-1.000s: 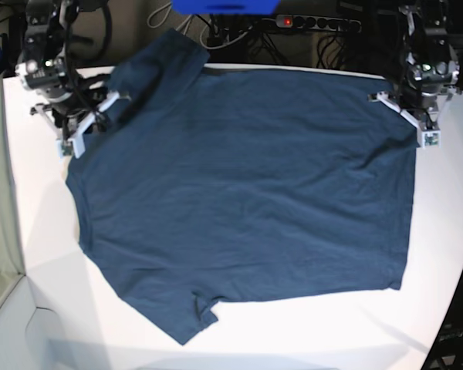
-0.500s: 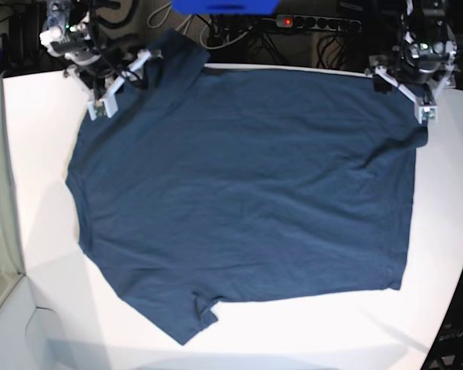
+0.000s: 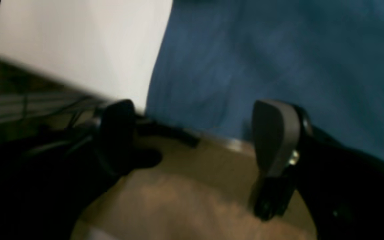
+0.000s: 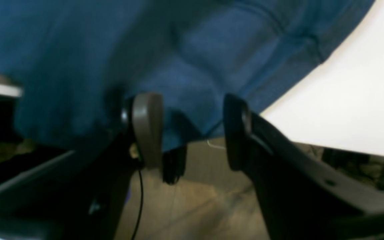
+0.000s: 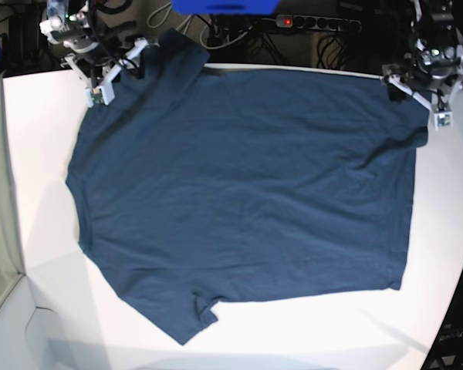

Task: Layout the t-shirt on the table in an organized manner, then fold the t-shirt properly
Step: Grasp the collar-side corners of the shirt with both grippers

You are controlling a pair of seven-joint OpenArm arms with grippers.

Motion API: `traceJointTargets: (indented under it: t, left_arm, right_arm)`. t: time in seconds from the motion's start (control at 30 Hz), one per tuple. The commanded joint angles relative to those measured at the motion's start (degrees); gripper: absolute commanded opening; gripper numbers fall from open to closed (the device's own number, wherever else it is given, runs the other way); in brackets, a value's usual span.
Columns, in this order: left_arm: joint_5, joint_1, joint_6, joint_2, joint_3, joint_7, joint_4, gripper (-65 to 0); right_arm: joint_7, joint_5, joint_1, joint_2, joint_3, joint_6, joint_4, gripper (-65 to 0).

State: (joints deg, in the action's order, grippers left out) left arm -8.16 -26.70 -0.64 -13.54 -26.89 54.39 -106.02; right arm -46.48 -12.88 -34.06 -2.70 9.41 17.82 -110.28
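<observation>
Base view: left gripper [image 5: 426, 94] up at the far corner of the t-shirt [image 5: 247, 193], jaws spread wide, nothing caught. Right gripper [image 5: 114, 68] at the opposite far corner, beside the upper sleeve, jaws apart too, cloth let go. Wrist views blurred, yet both showing parted fingers [image 3: 273, 133] [image 4: 147, 126] with navy fabric beyond and none pinched between. Shirt itself lying flat and spread across the white table [image 5: 42, 200], near sleeve pointing toward the table's front edge.
</observation>
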Motion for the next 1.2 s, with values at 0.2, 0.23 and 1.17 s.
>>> traceJointTargets:
  t: [0.2, 0.23, 1.17]
  left_arm:
    - [0.3, 4.8, 0.2, -0.5, -0.2, -0.6, 5.2, -11.6]
    - [0.3, 4.9, 0.2, -0.5, -0.2, -0.6, 5.8, -11.6]
    - [0.5, 3.4, -10.3, 0.7, -0.2, -5.6, 17.4, -30.6]
  right_arm:
    - [0.6, -0.5, 1.5, -0.2, 0.1, 0.2, 3.4, -35.2]
    - [0.6, -0.5, 1.6, -0.2, 0.1, 0.2, 3.6, -35.2]
    - [0.6, -0.5, 1.8, -0.9, 0.1, 0.2, 6.1, -65.0]
